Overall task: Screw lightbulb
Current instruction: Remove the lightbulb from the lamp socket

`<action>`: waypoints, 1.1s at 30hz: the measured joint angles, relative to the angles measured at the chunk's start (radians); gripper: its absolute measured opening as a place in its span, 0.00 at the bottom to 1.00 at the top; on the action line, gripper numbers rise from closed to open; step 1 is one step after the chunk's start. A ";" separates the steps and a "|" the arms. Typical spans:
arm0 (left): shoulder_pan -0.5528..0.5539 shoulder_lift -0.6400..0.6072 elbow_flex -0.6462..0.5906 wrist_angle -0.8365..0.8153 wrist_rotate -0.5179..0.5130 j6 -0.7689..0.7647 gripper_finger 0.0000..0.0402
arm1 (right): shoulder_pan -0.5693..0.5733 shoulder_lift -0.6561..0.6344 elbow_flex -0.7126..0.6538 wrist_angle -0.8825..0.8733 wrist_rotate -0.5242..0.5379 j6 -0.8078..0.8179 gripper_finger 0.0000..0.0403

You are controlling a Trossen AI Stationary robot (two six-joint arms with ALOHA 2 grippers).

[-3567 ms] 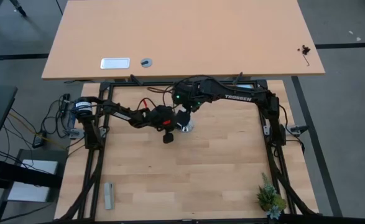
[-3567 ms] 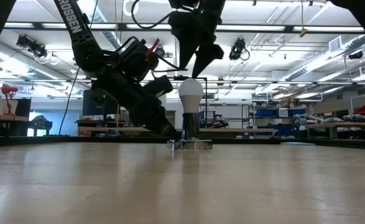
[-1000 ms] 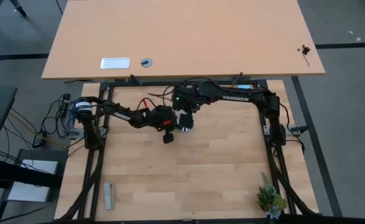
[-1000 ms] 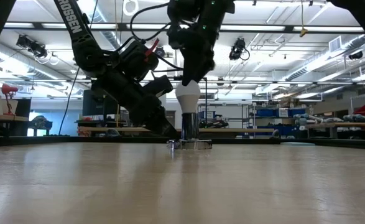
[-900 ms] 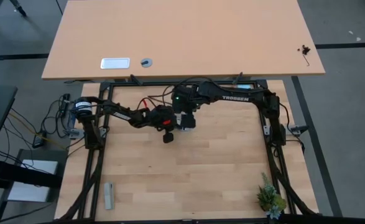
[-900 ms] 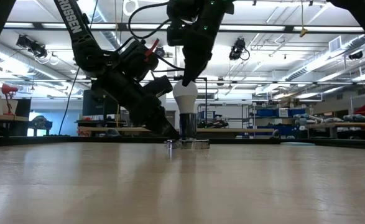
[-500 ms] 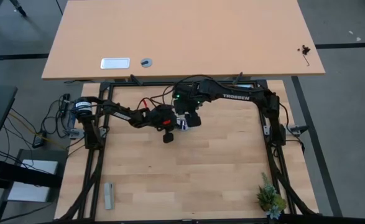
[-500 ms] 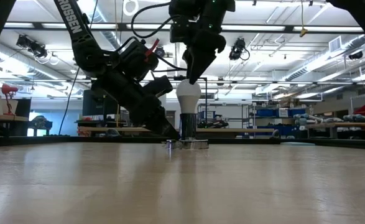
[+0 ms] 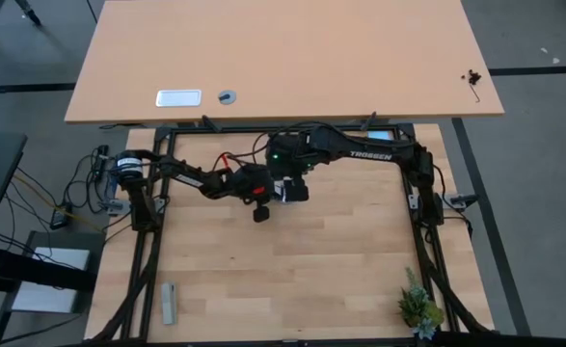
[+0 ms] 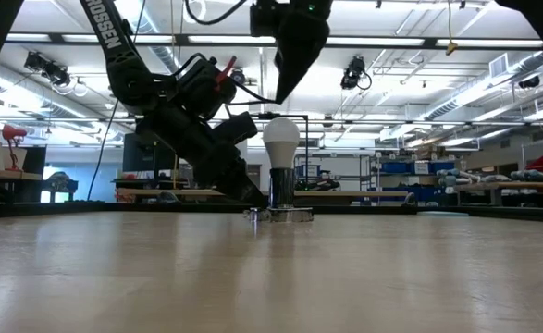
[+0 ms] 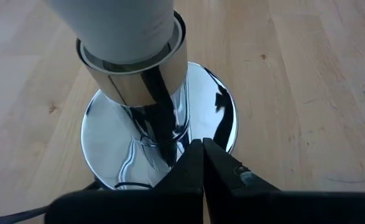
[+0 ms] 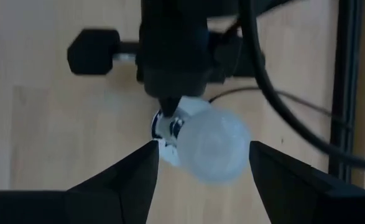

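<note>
From my station, colour-wise: the lightbulb [image 10: 281,141] is a plain frosted white, no markings I can spot. It sits in a socket base [image 11: 160,140] that's mirror-shiny silver chrome, picking up dark streaks and the warm wood tone around it. The table [image 9: 292,280] is pale blond wood in butcher-block strips, light tan with faint darker grain flecks. Both arms are matte black; the right one has white lettering on it, and the left arm shows a bit of red wire. The left gripper [image 11: 202,163] is black too. The right gripper [image 12: 201,171] has dark charcoal fingers. There's a small green plant [image 9: 418,306] at the table's corner.
</note>
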 joint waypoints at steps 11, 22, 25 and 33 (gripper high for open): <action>-0.024 -0.052 -0.003 -0.067 -0.057 -0.005 0.00 | -0.025 -0.010 0.000 -0.005 -0.030 0.011 0.57; -0.025 -0.079 -0.003 -0.105 -0.107 -0.004 0.00 | -0.019 -0.019 0.000 0.006 -0.037 0.059 0.51; -0.029 -0.100 -0.002 -0.111 -0.107 -0.004 0.00 | -0.019 -0.021 0.000 0.004 -0.031 0.078 0.51; -0.023 -0.112 -0.001 -0.110 -0.136 -0.014 0.00 | -0.020 -0.016 0.000 0.007 -0.020 0.182 0.50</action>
